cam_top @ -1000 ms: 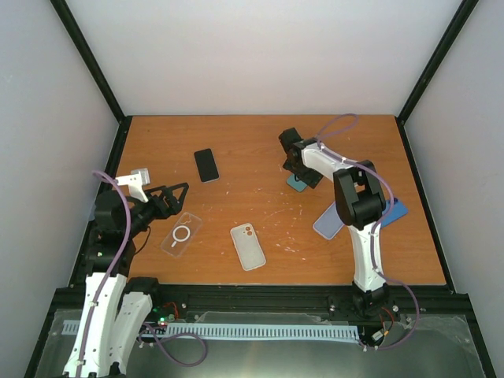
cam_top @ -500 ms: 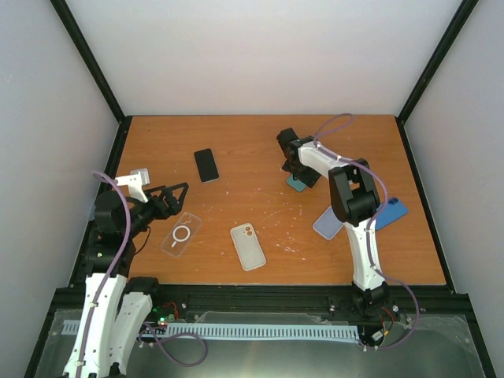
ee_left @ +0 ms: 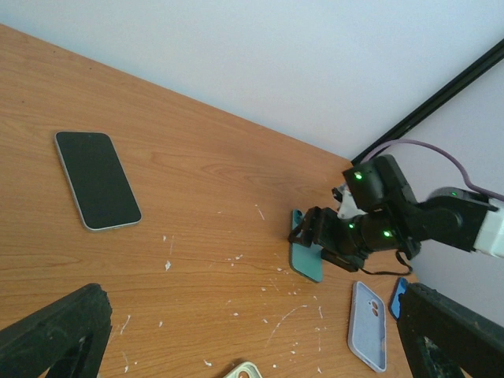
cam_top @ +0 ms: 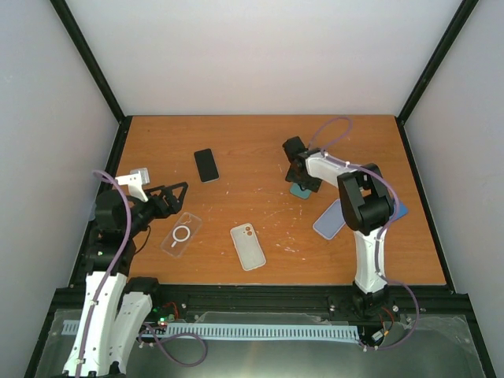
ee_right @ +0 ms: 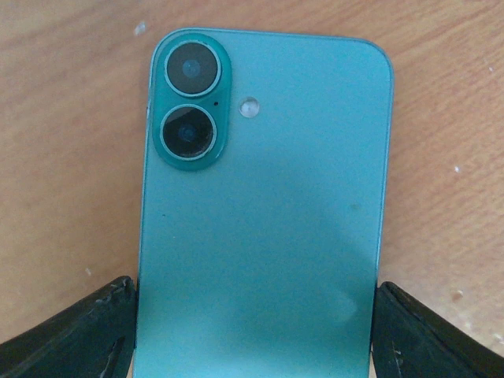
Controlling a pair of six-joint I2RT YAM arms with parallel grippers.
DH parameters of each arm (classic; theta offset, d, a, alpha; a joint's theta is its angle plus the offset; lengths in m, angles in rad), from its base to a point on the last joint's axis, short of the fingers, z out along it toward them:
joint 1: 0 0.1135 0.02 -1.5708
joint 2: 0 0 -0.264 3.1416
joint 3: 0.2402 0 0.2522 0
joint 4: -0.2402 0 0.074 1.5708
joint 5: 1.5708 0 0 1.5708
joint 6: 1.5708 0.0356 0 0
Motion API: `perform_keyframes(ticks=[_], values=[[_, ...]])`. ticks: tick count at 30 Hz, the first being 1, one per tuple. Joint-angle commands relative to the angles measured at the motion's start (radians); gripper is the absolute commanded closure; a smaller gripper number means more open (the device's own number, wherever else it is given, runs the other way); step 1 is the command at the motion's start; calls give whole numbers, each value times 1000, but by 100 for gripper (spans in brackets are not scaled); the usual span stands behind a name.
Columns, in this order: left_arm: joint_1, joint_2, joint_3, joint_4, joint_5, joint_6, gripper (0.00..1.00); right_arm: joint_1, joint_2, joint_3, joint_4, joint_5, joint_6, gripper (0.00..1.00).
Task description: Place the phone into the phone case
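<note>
Between the fingers of the right claw [ee_right: 252,311] lies the teal phone [ee_right: 264,197], back up, its cameras at the end away from the claw; the black pads [ee_right: 87,331] stand wide, right at its two long edges, and whether they squeeze it I cannot tell; the phone rests flat on the table [ee_right: 71,118]; near the claw, toward its own base, lies a lavender case [cam_top: 329,220]; well off to its left hangs the left claw [cam_top: 177,193], spread wide and empty, near a clear case [cam_top: 181,234].
</note>
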Motion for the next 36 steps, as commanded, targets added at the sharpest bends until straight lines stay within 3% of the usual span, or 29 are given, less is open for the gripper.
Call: perform_keyframes(ticks=[1,12,18,36], values=[[-2,12,7,21,-27,23,0,1,-72,-129,83,-115,-131,31],[-2,102,24,-30,-26,16,1,93,-238,-403,118,-143,-247,32],[-2,235,33,-38,128,2,13,147,-369,-567,231,-179,-306,33],[-5,411,-111,249,380,-178,29,280,-553,-742,574,-376,-383,37]])
